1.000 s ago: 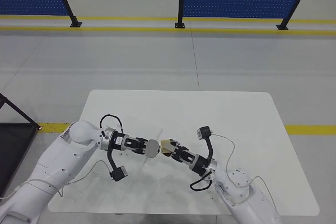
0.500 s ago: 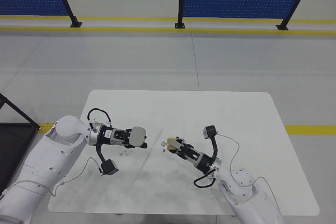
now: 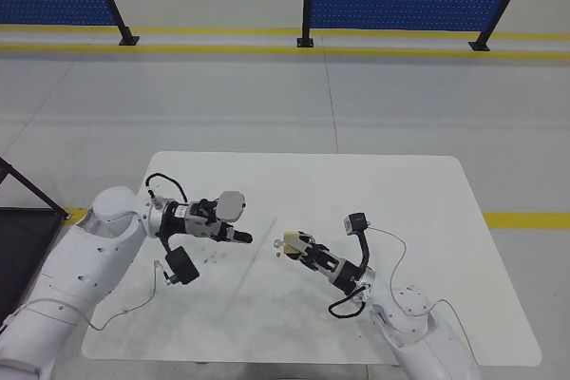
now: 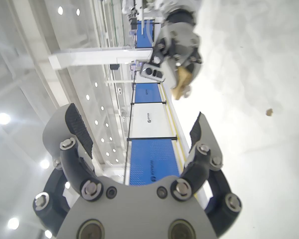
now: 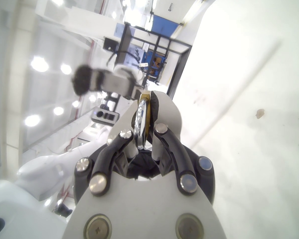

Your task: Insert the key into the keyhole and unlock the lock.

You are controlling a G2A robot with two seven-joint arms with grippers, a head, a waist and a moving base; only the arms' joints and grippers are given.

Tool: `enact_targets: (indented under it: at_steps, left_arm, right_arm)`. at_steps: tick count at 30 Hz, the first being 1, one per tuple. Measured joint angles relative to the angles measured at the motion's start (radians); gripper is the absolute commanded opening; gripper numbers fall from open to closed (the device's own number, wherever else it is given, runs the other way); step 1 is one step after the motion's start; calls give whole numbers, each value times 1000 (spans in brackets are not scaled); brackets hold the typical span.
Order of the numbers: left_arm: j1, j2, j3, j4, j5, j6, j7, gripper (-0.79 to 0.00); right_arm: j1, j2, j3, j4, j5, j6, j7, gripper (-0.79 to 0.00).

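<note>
**As the left jaws are drawn off, the lock is left to the right**

Since the left jaws are seen spread wide in their own wrist view, with nothing between the ribbed pads, their hold at the lock is judged to have been given up. The right jaws are closed tight on the brass lock, which is held above the counter near its middle. Its free end is turned toward 10 o'clock. A small pale piece projects from that end at about 8 o'clock. It is taken to be the key, though this cannot be confirmed. In the top view the left jaws are placed at 9 o'clock of the lock, apart from it, with bare counter between.

A second ago the two pairs of jaws were met at the lock, touching. Half a second ago the left arm had already been pulled back toward 9 o'clock. Since then it has hardly been carried further, but its wrist has been turned. Over that last half second the right jaws and the lock have been kept in place.

If the pale piece is indeed the key, insertion is judged to be done and the key left in the keyhole. Whether the shackle has been freed cannot be told.
</note>
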Motion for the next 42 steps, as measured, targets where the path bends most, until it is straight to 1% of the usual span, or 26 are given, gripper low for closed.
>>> enact_targets:
  at_steps: [2, 3, 5, 6, 8, 9, 11, 12, 14, 15, 17, 26, 27, 29, 31, 32, 35, 36, 38, 39, 41, 42]
  left_arm:
    - [-3, -1, -10, 9, -63, -119, -67, 0]
    - [0, -1, -18, 12, -104, -194, -122, 0]
    - [12, -3, -29, 8, -196, -305, -194, 0]
    - [16, -3, -28, 2, -252, -393, -251, 0]
    - [19, -5, -34, -15, -318, -512, -321, 0]
    - [27, -6, -37, -5, -375, -571, -372, 0]
    - [34, -8, -38, 18, -459, -667, -483, 0]
    - [35, -10, -42, 18, -515, -725, -563, 0]
    - [36, -12, -50, 2, -594, -779, -670, 0]
    - [38, -13, -52, -12, -634, -797, -734, 0]
    - [38, -14, -54, -22, -653, -802, -797, 0]
    - [38, -14, -53, -22, -650, -800, -783, 0]
    - [41, -14, -51, -33, -653, -799, -784, 0]
    - [48, -13, -50, -50, -664, -814, -802, 0]
    - [59, -8, -39, -61, -725, -820, -839, 0]
    - [65, -5, -29, -63, -769, -820, -863, 0]
    - [68, 10, 4, -63, -959, -819, -997, 0]
    - [64, 16, 14, -58, -1055, -819, -1070, 0]
    - [59, 23, 24, -51, -1221, -819, -1172, 0]
    - [55, 27, 36, -42, -1332, -819, -1246, 0]
    - [42, 32, 53, -22, -1499, -819, -1361, 0]
    - [31, 34, 66, -10, -1608, -817, -1440, 0]
  right_arm:
    - [0, 0, 0, 0, 0, 0, 0, -785]
    - [0, 0, 0, 0, 0, 0, 0, -785]
    - [0, 0, 0, 0, 0, 0, 0, -785]
    - [0, 0, 0, 0, 0, 0, 0, -785]
    - [0, 0, 0, 0, 0, 0, 0, -785]
    - [0, 0, 0, 0, 0, 0, 0, -785]
    - [0, 0, 0, 0, 0, 0, 0, -785]
    - [0, 0, 0, 0, 0, 0, 0, -785]
    - [0, 0, 0, 0, 0, 0, 0, -785]
    - [0, 0, 0, 0, 0, 0, 0, -785]
    - [0, 0, 0, 0, 0, 0, 0, -785]
    - [0, 0, 0, 0, 0, 0, 0, -785]
    - [0, 0, 0, 0, 0, 0, 0, -785]
    - [0, 0, 0, 0, 0, 0, 0, -785]
    - [0, 0, 0, 0, 0, 0, 0, -785]
    - [0, 0, 0, 0, 0, 0, 0, -785]
    - [0, 0, 0, 0, 0, 0, 0, -785]
    - [0, 0, 0, 0, 0, 0, 0, -785]
    - [0, 0, 0, 0, 0, 0, 0, -785]
    - [0, 0, 0, 0, 0, 0, 0, -785]
    - [0, 0, 0, 0, 0, 0, 0, -785]
    - [0, 0, 0, 0, 0, 0, 0, -785]
